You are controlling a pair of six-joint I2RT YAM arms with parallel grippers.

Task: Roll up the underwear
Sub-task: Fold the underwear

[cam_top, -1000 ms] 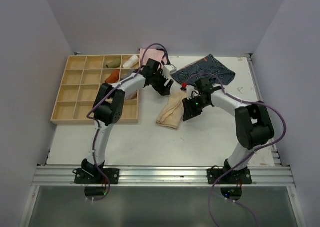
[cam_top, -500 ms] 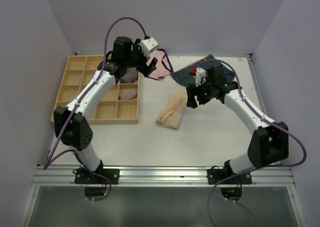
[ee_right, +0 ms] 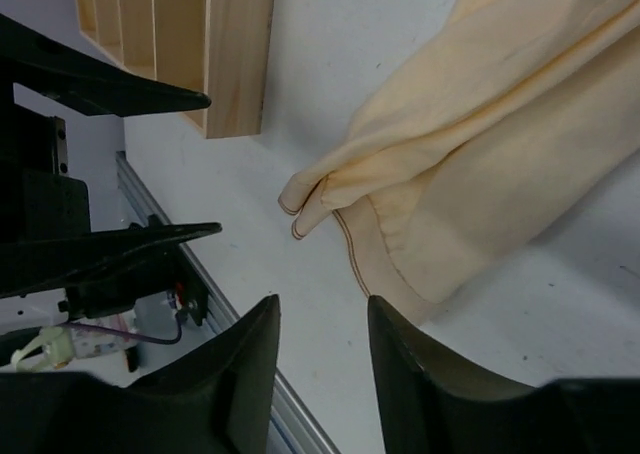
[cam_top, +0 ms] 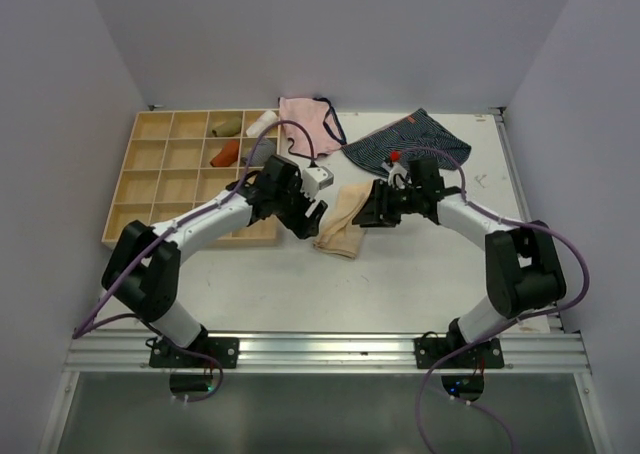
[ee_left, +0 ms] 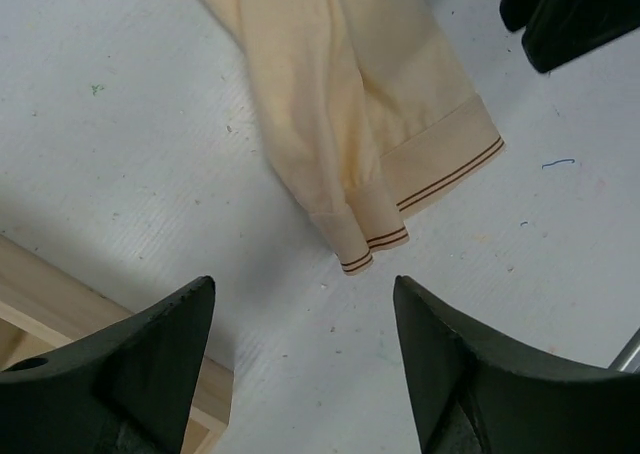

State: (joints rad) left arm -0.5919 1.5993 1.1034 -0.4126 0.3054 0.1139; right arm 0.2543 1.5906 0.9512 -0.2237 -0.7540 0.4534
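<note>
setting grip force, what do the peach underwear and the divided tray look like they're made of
The underwear looks like thin, matte cotton-type cloth: soft folds, stitched hem with brown lines. The divided tray looks like pale, unvarnished wood, possibly plywood: flat matte slats, square edges.

Worktop (cam_top: 400, 284): carries everything; arm bases at its near edge.
Tray (cam_top: 150, 156): on the worktop's left half, running to the back edge.
Rolled items (cam_top: 227, 126): in back compartments on the tray's right side.
Underwear (cam_top: 343, 222): flat near the worktop's centre, right of the tray's near right corner, apart from it.
Back-centre garment (cam_top: 305, 124): behind the underwear, beside the tray's back right corner.
Back-right garment (cam_top: 410, 142): right of the back-centre garment, behind the underwear.
Left fingers (ee_left: 130, 364): between tray and underwear, at the underwear's left edge.
Right fingers (ee_right: 240, 394): at the underwear's right edge.
</note>
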